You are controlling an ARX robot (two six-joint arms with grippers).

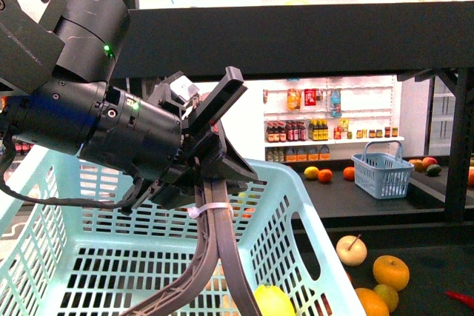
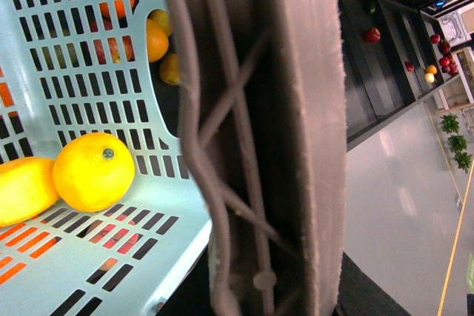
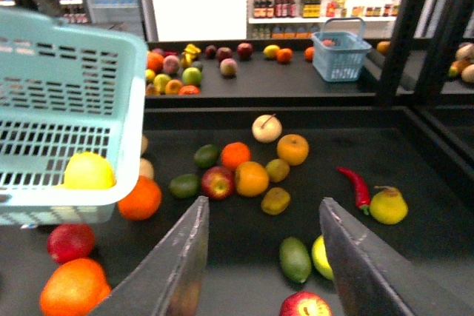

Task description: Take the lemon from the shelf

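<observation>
My left gripper point(image 1: 211, 175) is shut on the brown handle of a pale blue basket point(image 1: 289, 205) and holds it up in front of the black shelf point(image 1: 311, 38). Two bright yellow lemons point(image 2: 94, 171) lie in the basket; one shows in the front view point(image 1: 272, 300) and in the right wrist view point(image 3: 89, 172). My right gripper point(image 3: 264, 205) is open and empty above the shelf's lower deck point(image 3: 415, 257). Another yellow lemon point(image 3: 320, 255) lies on the deck, half hidden behind one finger point(image 3: 363, 257), beside a green fruit point(image 3: 295, 259).
Loose fruit lies on the deck: oranges point(image 3: 292, 149), an apple point(image 3: 217, 181), a cream round fruit point(image 3: 266, 128), a red chili point(image 3: 354, 185) and a yellow stemmed fruit point(image 3: 388, 205). A small blue basket point(image 1: 382, 172) stands further back. A black post point(image 1: 461, 146) rises at the right.
</observation>
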